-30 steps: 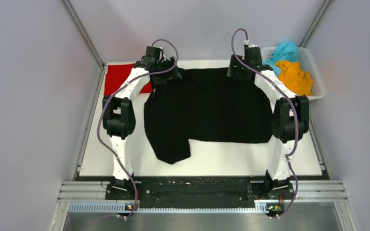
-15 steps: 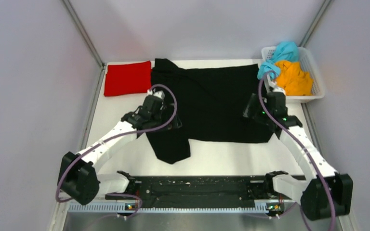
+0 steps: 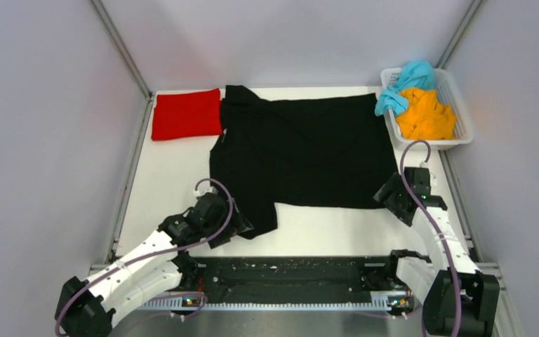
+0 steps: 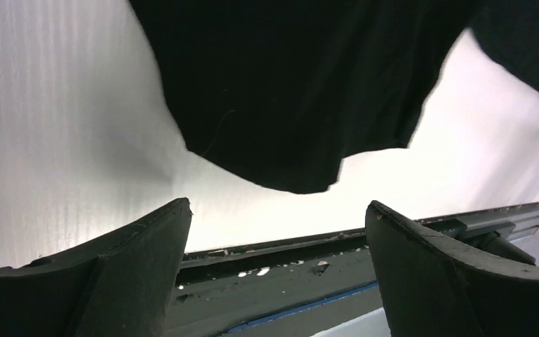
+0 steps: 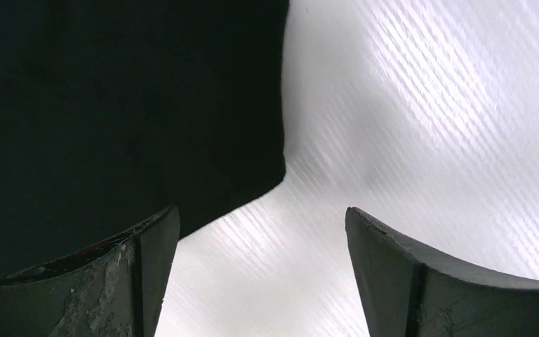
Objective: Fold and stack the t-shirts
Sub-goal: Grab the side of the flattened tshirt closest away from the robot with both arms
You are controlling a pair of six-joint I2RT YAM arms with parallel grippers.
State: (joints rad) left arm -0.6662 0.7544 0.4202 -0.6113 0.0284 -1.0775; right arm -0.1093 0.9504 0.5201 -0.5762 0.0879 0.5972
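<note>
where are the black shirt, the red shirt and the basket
black shirt [image 3: 309,151], top view, middle of the spread body
red shirt [image 3: 186,114], top view, centre of the folded cloth
basket [image 3: 462,119], top view, right mesh wall

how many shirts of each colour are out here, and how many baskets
black shirt: 1
red shirt: 1
orange shirt: 1
teal shirt: 1
basket: 1
total: 5
</note>
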